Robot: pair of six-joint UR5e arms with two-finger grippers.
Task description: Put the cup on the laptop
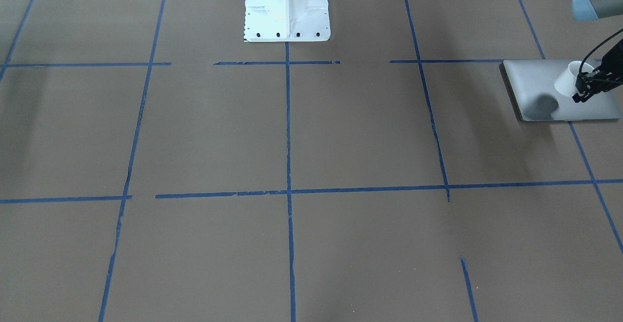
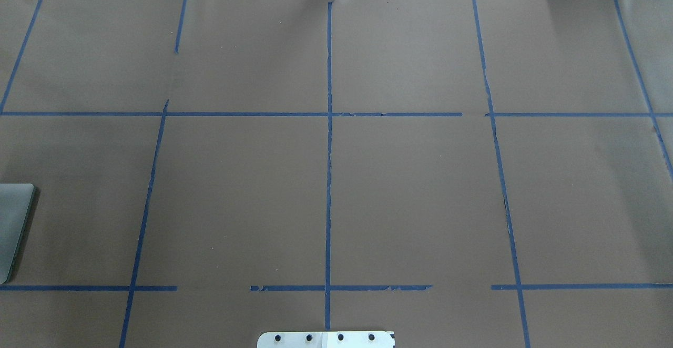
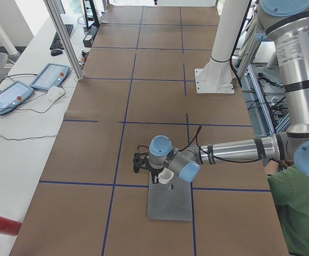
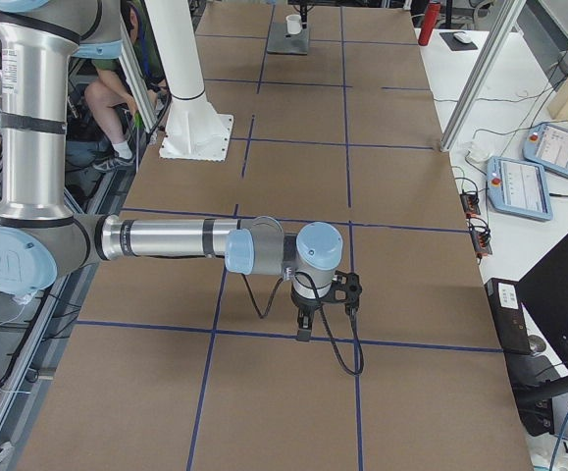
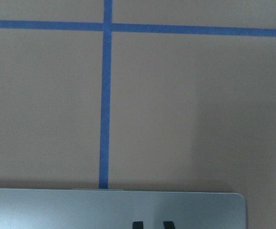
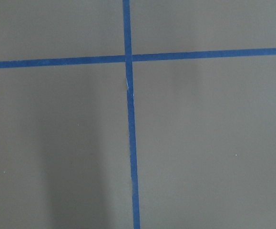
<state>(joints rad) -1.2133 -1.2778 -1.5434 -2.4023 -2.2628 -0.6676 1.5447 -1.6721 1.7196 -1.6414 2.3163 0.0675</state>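
Observation:
The silver-grey laptop (image 1: pixel 540 86) lies closed at the table's end on my left side; its corner shows in the overhead view (image 2: pixel 13 222) and its edge in the left wrist view (image 5: pixel 80 207). My left gripper (image 1: pixel 584 88) is shut on the white cup (image 1: pixel 568 80) and holds it tilted a little above the lid; the cup's shadow falls on the laptop. The cup also shows in the exterior left view (image 3: pixel 166 177). In the left wrist view the cup is hidden. My right gripper (image 4: pixel 303 332) points down over bare table; I cannot tell if it is open.
The white robot pedestal (image 1: pixel 287 8) stands at the table's robot side. Blue tape lines (image 1: pixel 288 190) grid the brown surface. Two teach pendants (image 3: pixel 50 77) lie on the side bench. A person in green (image 3: pixel 298 213) sits by the left arm's base.

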